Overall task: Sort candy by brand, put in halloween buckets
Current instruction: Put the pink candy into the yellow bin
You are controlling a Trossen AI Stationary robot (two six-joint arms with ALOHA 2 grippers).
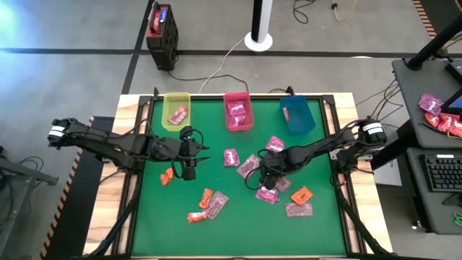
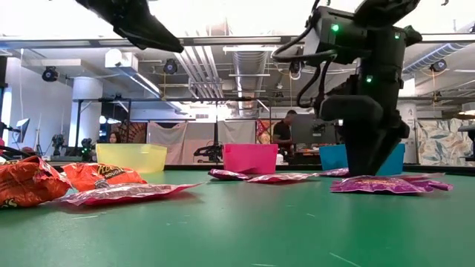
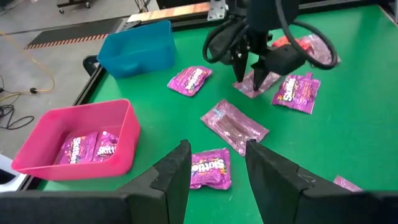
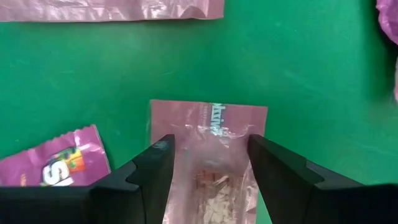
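Three buckets stand along the table's far edge: yellow-green, pink and blue. Candy packets lie flat on the green mat: magenta ones, pale pink ones and orange ones. My right gripper points down, open, with its fingers over the two long edges of a pale translucent pink packet in the right half of the mat. My left gripper hangs open above the mat's left half, holding nothing; a magenta packet lies below it. My right gripper comes at the pale pink packet from above, its open fingers lying across the packet, which is flat on the mat. In the low view the fingertips reach down to packet height. Whether they touch it, I cannot tell.
The pink bucket holds magenta packets, and the yellow-green one holds a packet. Beyond the far edge, a black-and-red box stands on the floor. More candy lies on a side desk at the right. People sit in the room behind.
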